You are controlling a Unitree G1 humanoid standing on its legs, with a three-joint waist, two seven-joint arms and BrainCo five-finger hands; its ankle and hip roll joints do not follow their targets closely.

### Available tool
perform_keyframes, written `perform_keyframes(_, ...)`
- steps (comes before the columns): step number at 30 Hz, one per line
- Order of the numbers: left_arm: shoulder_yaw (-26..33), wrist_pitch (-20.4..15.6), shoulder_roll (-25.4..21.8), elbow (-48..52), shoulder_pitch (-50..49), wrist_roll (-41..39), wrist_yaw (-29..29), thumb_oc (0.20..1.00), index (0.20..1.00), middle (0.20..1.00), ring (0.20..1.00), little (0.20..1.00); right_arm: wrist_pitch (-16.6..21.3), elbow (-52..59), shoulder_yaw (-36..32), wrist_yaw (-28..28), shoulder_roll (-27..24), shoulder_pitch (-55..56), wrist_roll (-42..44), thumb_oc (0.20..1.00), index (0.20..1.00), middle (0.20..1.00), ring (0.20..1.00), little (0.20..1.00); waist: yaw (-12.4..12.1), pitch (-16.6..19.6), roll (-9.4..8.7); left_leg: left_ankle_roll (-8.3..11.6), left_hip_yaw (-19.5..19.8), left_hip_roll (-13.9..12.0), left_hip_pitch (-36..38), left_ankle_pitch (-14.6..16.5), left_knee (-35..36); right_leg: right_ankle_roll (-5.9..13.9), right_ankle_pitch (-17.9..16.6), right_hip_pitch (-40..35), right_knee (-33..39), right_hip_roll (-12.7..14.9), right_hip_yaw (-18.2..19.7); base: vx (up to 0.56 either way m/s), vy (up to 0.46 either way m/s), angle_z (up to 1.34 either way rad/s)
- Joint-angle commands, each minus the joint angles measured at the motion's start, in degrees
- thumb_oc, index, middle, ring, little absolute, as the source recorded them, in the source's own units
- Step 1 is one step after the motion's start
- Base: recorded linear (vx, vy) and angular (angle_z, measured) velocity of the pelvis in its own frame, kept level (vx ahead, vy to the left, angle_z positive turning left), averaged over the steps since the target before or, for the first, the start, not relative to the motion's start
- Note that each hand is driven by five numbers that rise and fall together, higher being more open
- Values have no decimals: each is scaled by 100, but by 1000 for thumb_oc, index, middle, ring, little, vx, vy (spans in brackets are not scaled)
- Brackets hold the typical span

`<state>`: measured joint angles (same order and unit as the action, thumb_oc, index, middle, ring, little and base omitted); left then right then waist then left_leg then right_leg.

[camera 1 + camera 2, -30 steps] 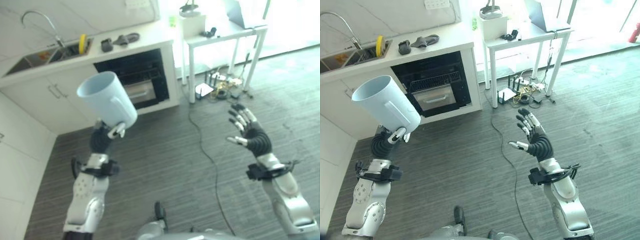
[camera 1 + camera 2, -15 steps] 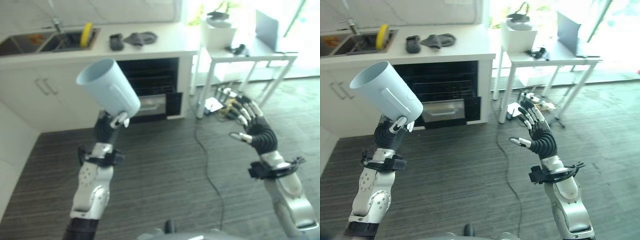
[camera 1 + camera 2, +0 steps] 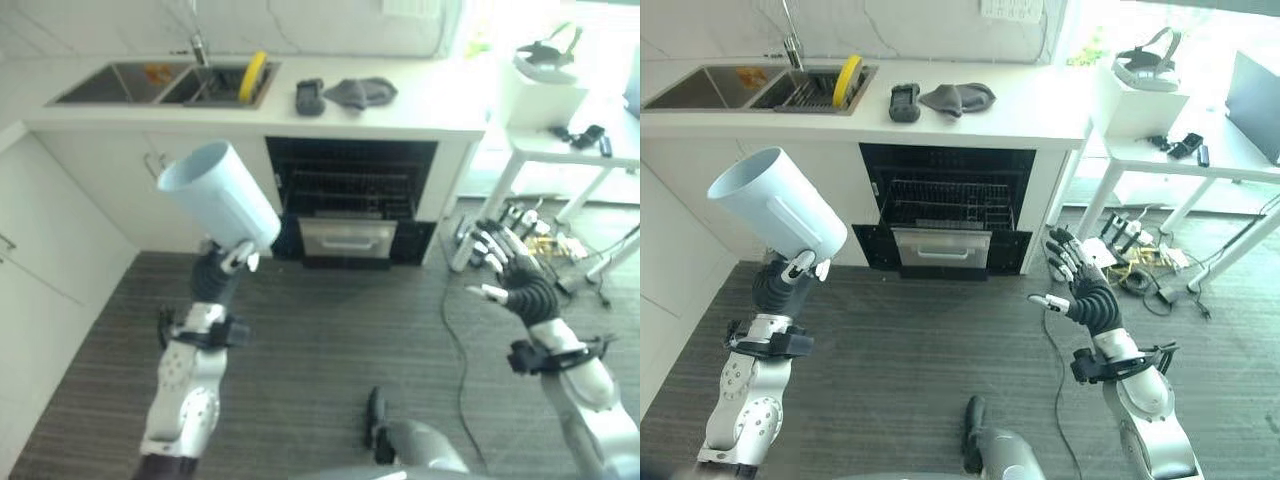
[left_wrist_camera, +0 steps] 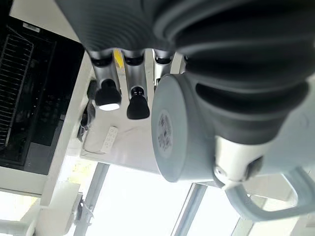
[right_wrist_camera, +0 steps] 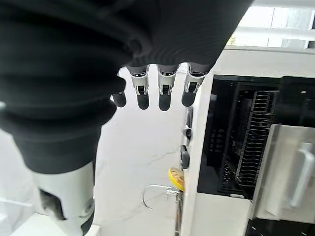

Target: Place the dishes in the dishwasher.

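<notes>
Left hand [image 3: 790, 275] grips the pale blue mug [image 3: 777, 205] raised, mouth tilted; right hand [image 3: 1085, 295] spread, holding nothing; open dishwasher [image 3: 952, 215] under the bench [image 3: 1040, 110] edge.

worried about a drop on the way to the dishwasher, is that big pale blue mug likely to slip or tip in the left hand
Probably stiff and light: the pale blue mug keeps its shape, looking like plastic. It may be top-heavy, since the left hand grips only its base while it tilts, mouth up. The smooth wall could slip; its handle looks unhooked.
</notes>
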<state>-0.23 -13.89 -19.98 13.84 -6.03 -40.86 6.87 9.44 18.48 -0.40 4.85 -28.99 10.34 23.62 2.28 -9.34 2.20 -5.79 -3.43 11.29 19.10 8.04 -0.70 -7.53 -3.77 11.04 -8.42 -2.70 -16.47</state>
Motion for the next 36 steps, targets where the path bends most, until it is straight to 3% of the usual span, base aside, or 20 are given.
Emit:
perform_keyframes(1, 202, -245, -400, 537, 200, -796, 307, 200, 200, 200, 200, 200, 307, 261, 99, -293, 181, -462, -84, 1000, 1000, 1000, 1000, 1000, 70, 168, -377, 394, -125, -902, -454, -39, 295, 1512, -397, -906, 1109, 687, 463, 267, -217, 2)
perform_keyframes(3, 155, -220, -357, 585, 210, -919, 276, 200, 200, 200, 200, 200, 251, 250, 103, -350, 161, -465, -129, 1000, 1000, 1000, 1000, 1000, 143, 227, -319, 490, -220, -968, -459, -76, 29, 1400, -299, -987, 1122, 622, 484, 252, -218, 29)
perform_keyframes(6, 74, -222, -308, 652, 186, -932, 210, 200, 200, 200, 200, 200, 297, 235, -84, -228, 58, -260, 61, 1000, 1000, 1000, 1000, 1000, 323, 240, -257, 888, -424, -1260, -843, -795, -1267, 1111, -103, -1205, 1176, 484, 620, 203, -252, 8)
perform_keyframes(7, 49, -219, -266, 682, 180, -917, 224, 200, 200, 200, 200, 200, 325, 254, -182, -137, 16, -174, 72, 1000, 1000, 1000, 1000, 1000, 361, 199, -304, 1059, -520, -1378, -1251, -1061, -2258, 981, -28, -1333, 1206, 507, 663, 158, -268, -10)
perform_keyframes(9, 19, -227, -213, 719, 153, -956, 223, 200, 200, 200, 200, 200, 330, 254, -235, -57, -14, -145, 56, 1000, 1000, 1000, 1000, 1000, 357, 123, -336, 1115, -463, -1486, -1742, -1193, -2992, 880, 48, -1464, 1202, 518, 719, 141, -185, -27)
perform_keyframes(10, 20, -209, -176, 706, 148, -961, 276, 200, 200, 200, 200, 200, 332, 212, -255, -90, -20, -168, 54, 1000, 1000, 1000, 1000, 1000, 331, 31, -413, 1010, -586, -1685, -2133, -1088, -3025, 855, 100, -1640, 1238, 532, 775, 111, -87, -51)
perform_keyframes(11, 20, -209, -178, 704, 148, -965, 282, 200, 200, 200, 200, 200, 329, 211, -255, -96, -20, -173, 57, 1000, 1000, 1000, 1000, 1000, 323, 20, -416, 1001, -601, -1694, -2131, -1075, -3011, 858, 102, -1656, 1246, 532, 784, 243, 57, -57)
perform_keyframes(12, 103, -249, -242, 727, 32, -1055, 412, 200, 200, 200, 200, 200, 263, 197, -315, -74, -35, -248, 137, 1000, 1000, 1000, 1000, 1000, 316, 9, -349, 917, -808, -1813, -1895, -988, -1690, 952, 184, -1746, 1277, 483, 873, 238, 201, -36)
perform_keyframes(16, 217, -345, -265, 647, -26, -1209, 502, 200, 200, 200, 200, 200, 230, 215, -439, 116, -48, -201, 104, 1000, 1000, 1000, 1000, 1000, 302, 47, -151, 1152, -685, -2036, -1608, -1557, 555, 1086, 415, -1967, 1342, 399, 1124, 235, 258, -24)
perform_keyframes(19, 218, -449, -210, 450, -3, -1203, 650, 200, 200, 200, 200, 200, 251, 131, -557, 232, -111, -206, 204, 1000, 1000, 1000, 1000, 1000, 276, 33, -92, 1292, -604, -2191, -1911, -1791, 570, 1083, 618, -2215, 1342, 402, 1200, 210, 303, -33)
perform_keyframes(21, 187, -540, -153, 413, -27, -1095, 641, 200, 200, 200, 200, 200, 246, 135, -540, 290, -125, -239, 161, 1000, 1000, 1000, 1000, 1000, 234, 51, -101, 1223, -627, -2158, -1863, -1512, 570, 1120, 648, -2271, 1342, 534, 1147, 187, 355, -37)
perform_keyframes(24, 192, -470, -193, 354, 126, -1037, 469, 200, 200, 200, 200, 200, 150, 234, -541, 314, -89, -253, 180, 1000, 1000, 1000, 1000, 1000, 219, 136, -120, 1184, -714, -2087, -1807, -1389, 570, 1286, 672, -2407, 1342, 740, 955, 163, 374, -41)
perform_keyframes(26, 207, -318, -254, 389, 256, -838, 496, 200, 200, 200, 200, 200, 55, 382, -569, 213, -6, -220, 202, 1000, 1000, 1000, 1000, 1000, 110, 205, -220, 1039, -632, -1885, -1702, -1193, 570, 1449, 681, -2451, 1211, 921, 822, 226, 478, -24)
perform_keyframes(28, 184, -152, -329, 381, 478, -545, 509, 200, 200, 200, 200, 200, 9, 352, -455, 25, 136, -360, 149, 1000, 1000, 1000, 1000, 1000, -121, 206, -358, 805, -328, -1649, -1692, -1084, 570, 1584, 823, -2270, 513, 1113, 725, 200, 469, 12)
perform_keyframes(32, 224, -35, -365, 421, 507, -369, 522, 200, 200, 200, 200, 200, -123, 351, -295, 46, 298, -399, 29, 1000, 1000, 1000, 1000, 1000, -297, 204, -482, 603, -141, -1437, -1696, -1034, 570, 1656, 738, -2114, -44, 1177, 751, 95, 190, 15)
perform_keyframes(34, 282, 33, -420, 471, 462, -175, 382, 200, 200, 200, 200, 200, -220, 288, -112, 122, 372, -389, -29, 1000, 1000, 1000, 1000, 1000, -359, 148, -499, 495, -96, -1355, -1587, -944, 555, 1633, 563, -1739, -759, 1198, 697, 132, 145, -13)
perform_keyframes(36, 267, -5, -474, 452, 506, -30, 298, 200, 200, 200, 200, 200, -237, 210, 2, 183, 394, -434, -54, 1000, 1000, 1000, 1000, 1000, -355, 118, -504, 510, -132, -1366, -1540, -922, 563, 1584, 576, -1625, -594, 1208, 678, 98, -64, -30)
